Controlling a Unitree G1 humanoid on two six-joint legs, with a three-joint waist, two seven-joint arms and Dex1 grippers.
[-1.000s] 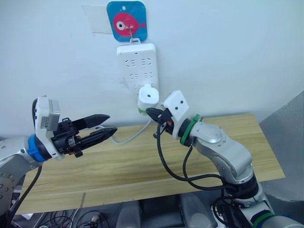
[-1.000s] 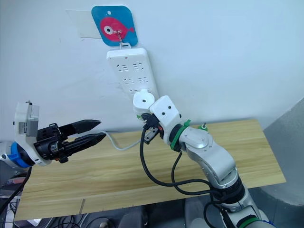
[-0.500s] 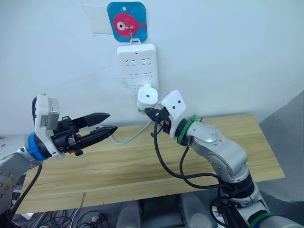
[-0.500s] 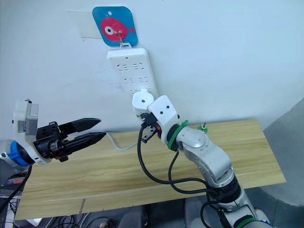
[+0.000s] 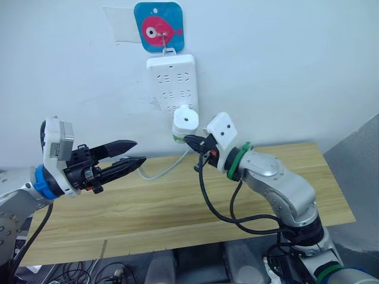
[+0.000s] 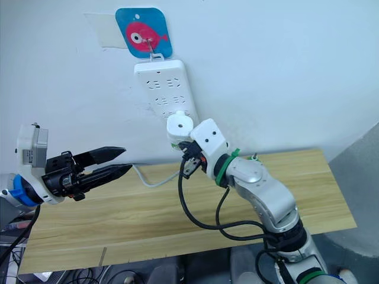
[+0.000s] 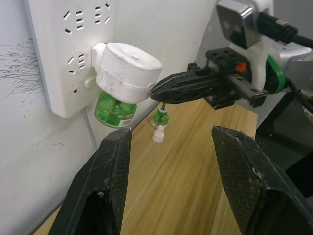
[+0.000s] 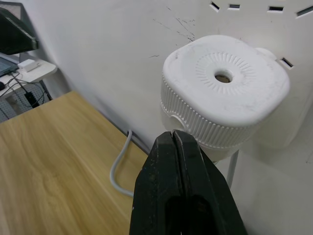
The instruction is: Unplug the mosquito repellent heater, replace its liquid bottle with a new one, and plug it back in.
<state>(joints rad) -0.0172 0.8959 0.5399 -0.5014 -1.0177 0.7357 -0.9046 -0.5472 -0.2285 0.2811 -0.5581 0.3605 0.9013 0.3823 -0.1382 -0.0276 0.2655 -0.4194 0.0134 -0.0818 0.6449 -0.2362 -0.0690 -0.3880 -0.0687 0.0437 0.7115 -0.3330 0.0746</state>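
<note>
The white mosquito repellent heater (image 5: 185, 119) is plugged into the bottom of the wall power strip (image 5: 171, 80). Its green liquid bottle (image 7: 115, 108) hangs under it. My right gripper (image 5: 188, 140) is shut with nothing in it, its tip just below and beside the heater (image 8: 222, 93), close to the bottle. My left gripper (image 5: 139, 151) is open and empty, held over the table well to the left of the heater, pointing toward it. A second small green bottle (image 7: 160, 119) stands on the table near the wall, with a small white cap (image 7: 157, 134) next to it.
The power strip hangs from a blue fish hook plaque (image 5: 158, 26). Its white cable (image 5: 164, 169) drops to the wooden table (image 5: 177, 204) against the wall. My right arm's black cable (image 5: 216, 210) loops over the table's middle.
My right arm has swayed slightly left and back, its shut tip staying beside the heater. The left gripper has not moved.
</note>
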